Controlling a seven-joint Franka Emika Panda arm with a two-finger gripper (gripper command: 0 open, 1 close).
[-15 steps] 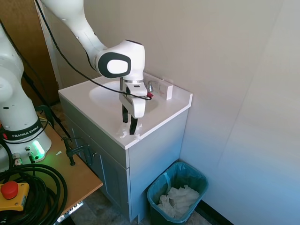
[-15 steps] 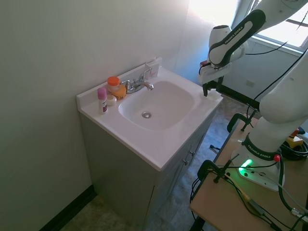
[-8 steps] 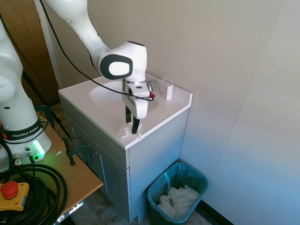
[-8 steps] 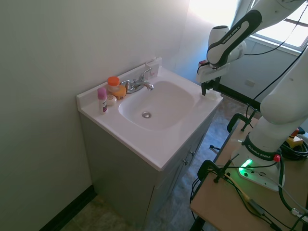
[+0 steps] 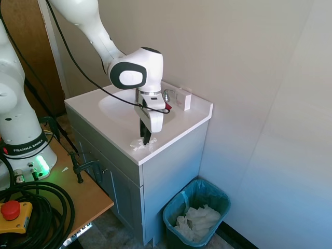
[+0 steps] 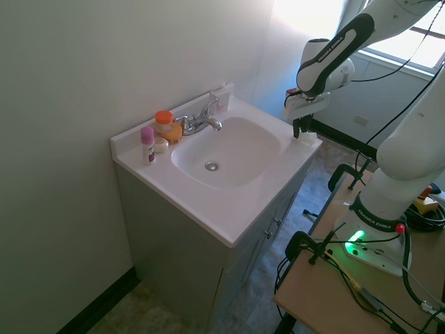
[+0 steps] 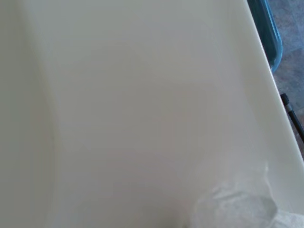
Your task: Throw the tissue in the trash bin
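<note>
White vanity tabletop [image 5: 119, 132] filled a narrow bathroom corner. At its front corner, the tissue [image 5: 140, 144] lay beside the edge, with the tool [image 5: 147, 140] down on it, jaws seemingly clenched around a fold, though the view was too coarse to be sure. From the tissue, the bin [image 5: 220, 198] sat on the floor toward 4 o'clock. A thin pinch could tear free on lifting, dropping the tissue short of the bin.

Daylight glares through the window [image 6: 410, 38] behind me, washing out that corner. My wrist view is soft, pale and blurred. Both exterior views are sharp, mildly bowed at the edges.
</note>
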